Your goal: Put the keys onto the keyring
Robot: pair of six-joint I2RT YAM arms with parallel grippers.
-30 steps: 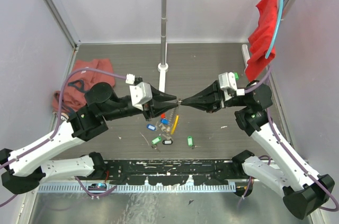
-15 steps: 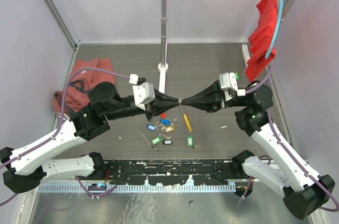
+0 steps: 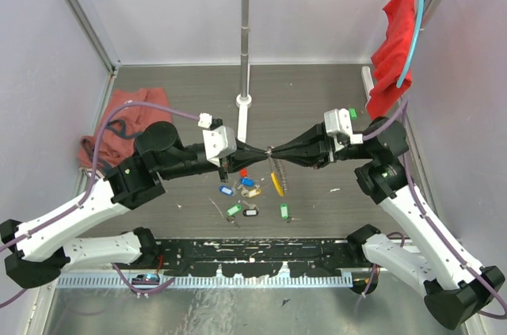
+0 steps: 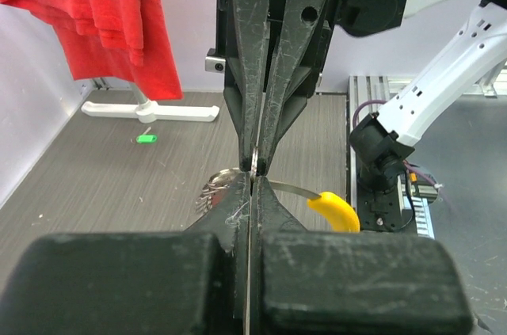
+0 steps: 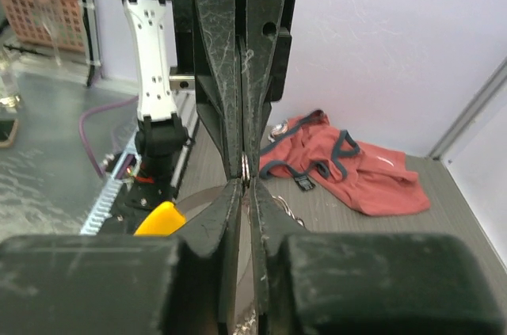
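Observation:
My left gripper (image 3: 264,150) and right gripper (image 3: 275,150) meet tip to tip above the table's middle. Both are shut on the top of the keyring (image 3: 275,178), a silvery loop hanging below them with its yellow section lowest. The left wrist view shows my left gripper (image 4: 255,180) pinching the ring, with the keyring's yellow section (image 4: 337,210) to the right. The right wrist view shows my right gripper (image 5: 244,183) pinching it too, with the yellow section (image 5: 158,218) to the left. The keys lie loose on the table below: red (image 3: 243,174), blue (image 3: 226,190), gold (image 3: 252,191), green (image 3: 234,210), black (image 3: 250,211) and another green (image 3: 284,211).
A clothes stand's pole and base (image 3: 243,102) stand just behind the grippers. A red cloth (image 3: 394,50) hangs from the rack at back right. A pinkish garment (image 3: 119,123) lies at the left. A black rail (image 3: 253,248) runs along the near edge.
My left gripper has reached right and closed onto the ring beside the right gripper's tips. The keyring's yellow section has swung a little to the right under the tips.

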